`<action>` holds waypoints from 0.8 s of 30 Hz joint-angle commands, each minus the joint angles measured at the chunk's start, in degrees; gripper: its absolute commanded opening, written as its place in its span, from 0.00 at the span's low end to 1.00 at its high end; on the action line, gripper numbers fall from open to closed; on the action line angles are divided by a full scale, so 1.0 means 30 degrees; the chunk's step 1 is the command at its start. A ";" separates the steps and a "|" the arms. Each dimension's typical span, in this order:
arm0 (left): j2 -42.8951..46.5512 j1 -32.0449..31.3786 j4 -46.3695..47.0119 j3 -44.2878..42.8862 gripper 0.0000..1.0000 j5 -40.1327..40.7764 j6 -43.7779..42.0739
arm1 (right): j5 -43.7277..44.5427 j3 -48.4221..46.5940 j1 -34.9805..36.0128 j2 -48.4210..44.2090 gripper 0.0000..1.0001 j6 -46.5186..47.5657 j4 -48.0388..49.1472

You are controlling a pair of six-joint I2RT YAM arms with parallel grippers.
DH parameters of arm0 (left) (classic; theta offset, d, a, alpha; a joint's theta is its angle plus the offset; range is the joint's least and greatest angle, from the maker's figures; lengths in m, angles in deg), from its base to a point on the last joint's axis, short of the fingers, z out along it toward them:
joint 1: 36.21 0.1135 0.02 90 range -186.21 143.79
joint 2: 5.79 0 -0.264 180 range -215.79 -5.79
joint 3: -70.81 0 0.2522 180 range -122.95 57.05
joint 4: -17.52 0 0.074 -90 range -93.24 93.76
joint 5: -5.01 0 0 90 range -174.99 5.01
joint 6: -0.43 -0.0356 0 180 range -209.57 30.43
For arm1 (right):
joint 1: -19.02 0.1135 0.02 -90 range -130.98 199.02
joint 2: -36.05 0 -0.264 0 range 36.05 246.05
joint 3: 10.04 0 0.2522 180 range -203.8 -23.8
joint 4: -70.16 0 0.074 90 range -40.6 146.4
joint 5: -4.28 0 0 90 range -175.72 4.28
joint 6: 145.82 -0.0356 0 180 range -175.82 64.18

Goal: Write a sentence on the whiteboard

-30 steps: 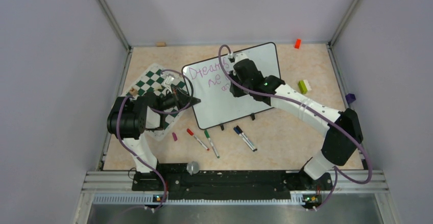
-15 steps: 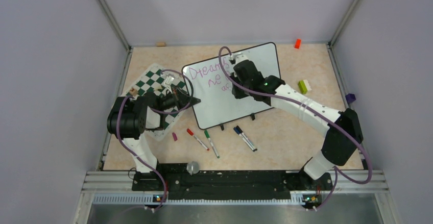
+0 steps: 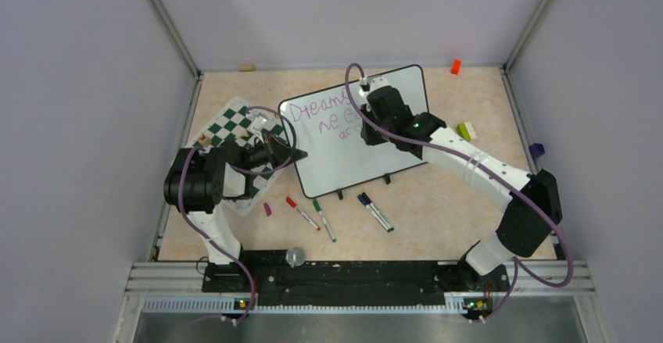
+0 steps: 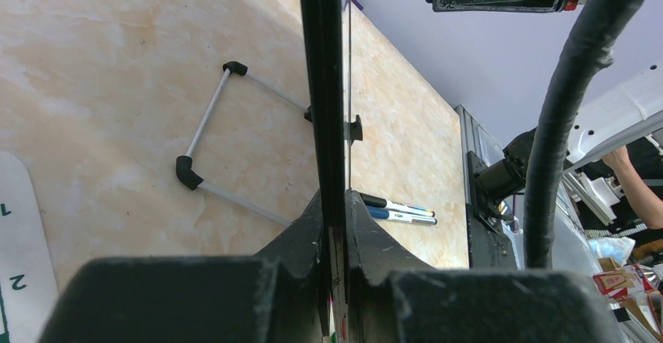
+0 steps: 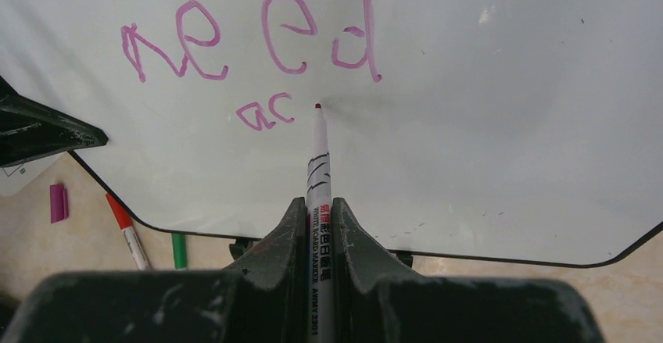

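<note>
Resting on the counter (image 3: 438,210) between the two arms, the whiteboard (image 3: 344,167) lies with its long axis running left to right, the right end farther away than the left. It is glossy white with a thin black frame and rounded corners. Two small black feet (image 3: 386,178) sit at its near edge, and a wire stand (image 4: 205,124) shows behind it in the left wrist view.

The sentence (image 3: 317,112) is purple-pink handwriting on the far left part of the board, its lines slanting up toward the far right. The first line reads "Dreams", the second "need" (image 5: 283,29), and the third only "ac" (image 5: 266,111).

The left jaws are closed on the black frame (image 4: 320,85) at the board's left edge. The right jaws are clamped on a marker (image 5: 318,171) whose long axis runs straight out from the wrist. Its tip points at the board just right of "ac", but whether it touches the surface cannot be told.

A green-and-white chess mat (image 3: 234,136) lies just left of the board. Red (image 3: 301,212), green (image 3: 324,219) and dark (image 3: 375,211) markers lie on the counter near its near edge.
</note>
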 commanded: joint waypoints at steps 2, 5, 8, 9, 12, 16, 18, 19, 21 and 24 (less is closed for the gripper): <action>0.0174 -0.0172 0.1471 0.0128 0.00 -0.2109 -0.1667 | -0.0304 -0.0752 -0.0143 -0.0357 0.00 -0.0014 0.0624; 0.0187 -0.0158 0.1493 0.0157 0.00 -0.2118 -0.1683 | -0.0529 -0.0720 -0.0150 -0.0151 0.00 -0.0027 0.0709; 0.0163 -0.0166 0.1485 0.0157 0.00 -0.2110 -0.1672 | -0.0597 -0.0681 -0.0157 0.0038 0.00 -0.0024 0.0799; 0.0168 -0.0162 0.1492 0.0157 0.00 -0.2117 -0.1661 | -0.0524 -0.0726 -0.0158 0.0118 0.00 -0.0015 0.0793; 0.0190 -0.0169 0.1493 0.0171 0.00 -0.2103 -0.1672 | -0.0133 -0.1041 -0.0157 0.0488 0.00 -0.0046 0.0478; 0.0197 -0.0162 0.1493 0.0191 0.00 -0.2104 -0.1659 | 0.0562 -0.1346 -0.0179 0.0825 0.00 -0.0108 -0.0048; 0.0232 -0.0176 0.1493 0.0187 0.00 -0.2117 -0.1649 | 0.0854 -0.1365 -0.0208 0.0789 0.00 -0.0143 -0.0183; 0.0217 -0.0160 0.1493 0.0187 0.00 -0.2118 -0.1672 | 0.0948 -0.1376 -0.0252 0.0787 0.00 -0.0136 -0.0267; 0.0210 -0.0158 0.1492 0.0187 0.00 -0.2118 -0.1656 | 0.1089 -0.1333 -0.0365 0.0686 0.00 -0.0156 -0.0332; 0.0209 -0.0180 0.1493 0.0180 0.00 -0.2136 -0.1661 | 0.1143 -0.1227 -0.0514 0.0548 0.00 -0.0099 -0.0362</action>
